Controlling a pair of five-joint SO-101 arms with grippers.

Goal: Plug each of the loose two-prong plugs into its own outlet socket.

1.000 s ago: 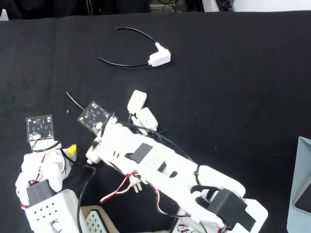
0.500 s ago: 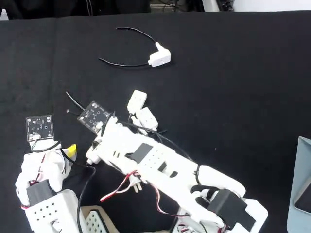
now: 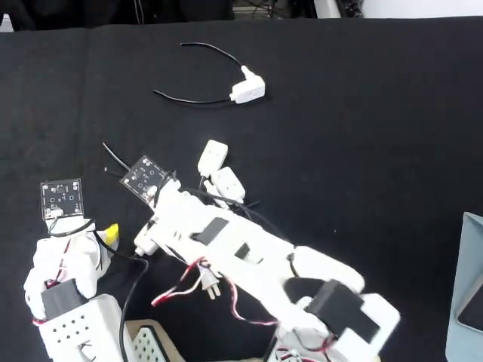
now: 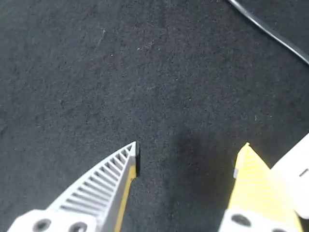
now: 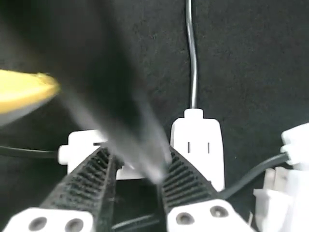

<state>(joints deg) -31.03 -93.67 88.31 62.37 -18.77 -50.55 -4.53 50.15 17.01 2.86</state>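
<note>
A white plug already joined to a socket, with two thin black cables, lies far up the black cloth. Two white sockets lie side by side mid-table. A flat black camera board with pale dots sits on the wrist of my right gripper. In the right wrist view that gripper is shut on a blurred black shape, just short of a two-slot white socket. My left gripper hangs open over bare cloth near the front left corner, its yellow fingertip showing from above.
A second black dotted camera board sits on the wrist of the left arm. A pale blue-grey container stands at the right edge. A black cable crosses the cloth by the left gripper. Wide bare cloth spreads over the right half.
The right arm has swung slightly. The left arm has kept still.
</note>
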